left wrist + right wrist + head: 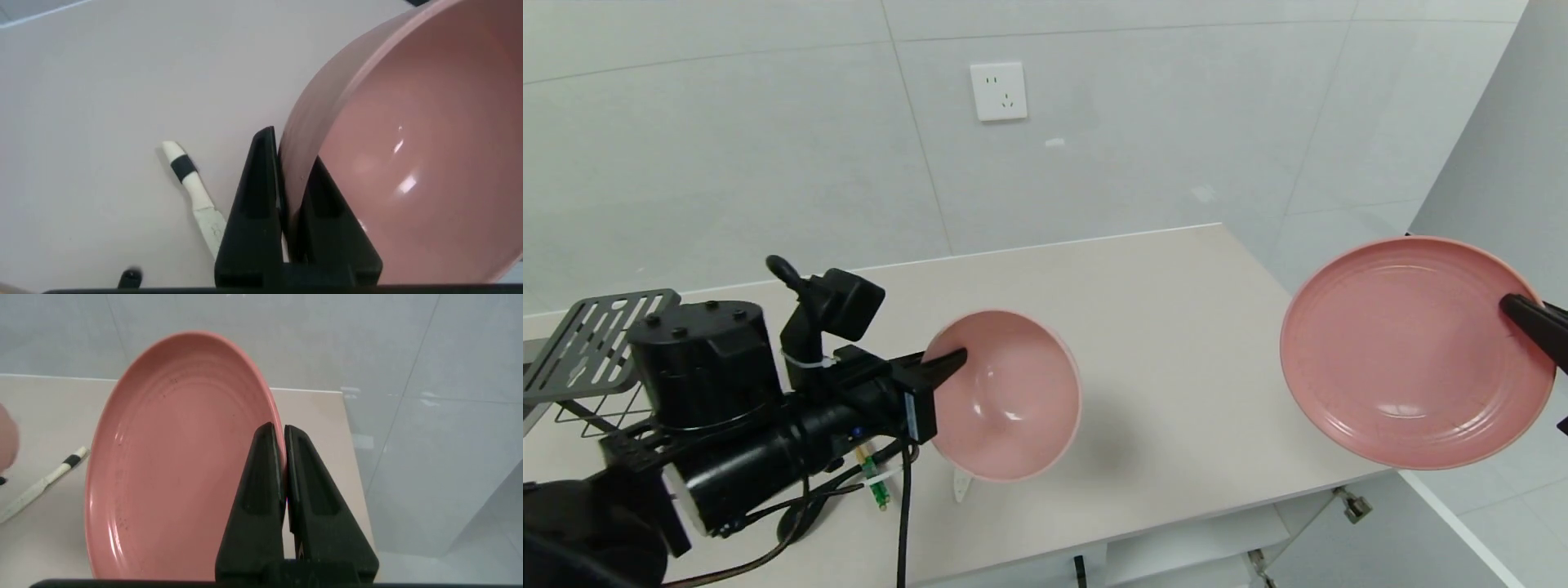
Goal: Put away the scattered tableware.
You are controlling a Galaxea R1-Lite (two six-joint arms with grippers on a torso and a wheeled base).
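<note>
**A:** Where's the bowl (1013, 400) right now?

**B:** In my left pincer (947, 363). It's clamped on the rim, one finger inside and one outside. The bowl hangs above the middle of the counter (1160, 327), tipped on its side. I reckon a rim grip is the only way for a narrow pincer to get hold of something that round.

**A:** And the plate (1405, 351)?

**B:** My right pincer (1515, 306) has it, pinched shut on the edge. It's held tilted off the counter's right end, past the edge, with its face towards me. I'd guess holding it out there keeps the two loads well apart.

**A:** What's left on the counter?

**B:** A white utensil (192, 192) with a dark band, lying flat below the bowl. I can't tell what kind it is.

**A:** Where do the dishes go?

**B:** Probably the rack (596, 335) at the counter's left end. The bowl is the nearer one, so I'd put that away first.
</note>
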